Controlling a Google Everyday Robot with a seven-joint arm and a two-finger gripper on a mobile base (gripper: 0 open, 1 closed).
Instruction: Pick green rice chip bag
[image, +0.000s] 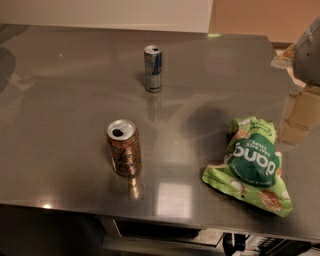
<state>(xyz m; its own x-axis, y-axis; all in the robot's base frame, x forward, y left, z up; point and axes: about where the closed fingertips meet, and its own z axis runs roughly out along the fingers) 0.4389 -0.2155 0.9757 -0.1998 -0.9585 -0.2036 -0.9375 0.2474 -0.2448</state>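
The green rice chip bag (252, 165) lies flat on the steel table (70, 100) at the front right. It is crumpled, lime green, with a dark green round label and white "dang" lettering. My gripper (301, 116) is at the right edge of the view, above and to the right of the bag and apart from it. Only part of it shows, with the grey arm housing (310, 50) above it. It holds nothing that I can see.
A tall silver-blue can (153, 68) stands upright at the back middle of the table. An open copper-brown can (123, 147) stands upright at the front left of the bag. The table's front edge runs just below the bag.
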